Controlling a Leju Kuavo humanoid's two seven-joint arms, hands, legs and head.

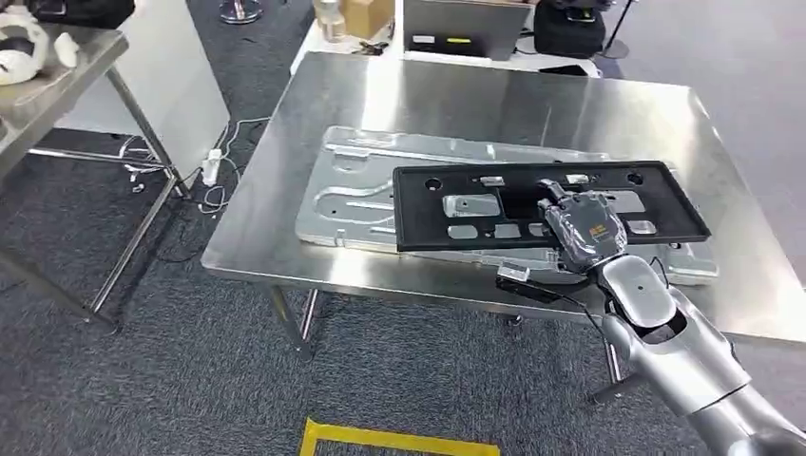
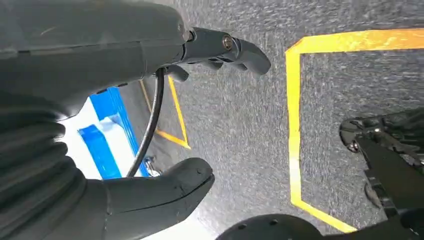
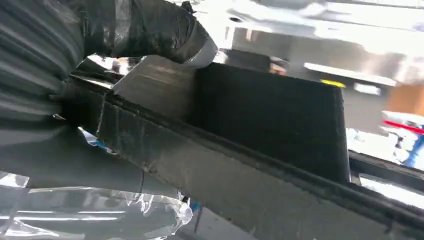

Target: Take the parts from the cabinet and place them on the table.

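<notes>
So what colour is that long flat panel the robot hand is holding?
Black, seen best in the head view: the panel lies over a silver metal plate.

The black panel (image 1: 532, 204) and grey sheet (image 1: 361, 185) beneath covered mid-table (image 1: 285, 237); bare steel remained along the far edge and left side.

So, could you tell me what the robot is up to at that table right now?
The robot's right hand grips a long black panel by its near edge, holding it over a silver metal sheet part that lies on the steel table. The left hand hangs over the carpet with its fingers apart, holding nothing. The panel looks about to be set down, but is not yet released.
</notes>
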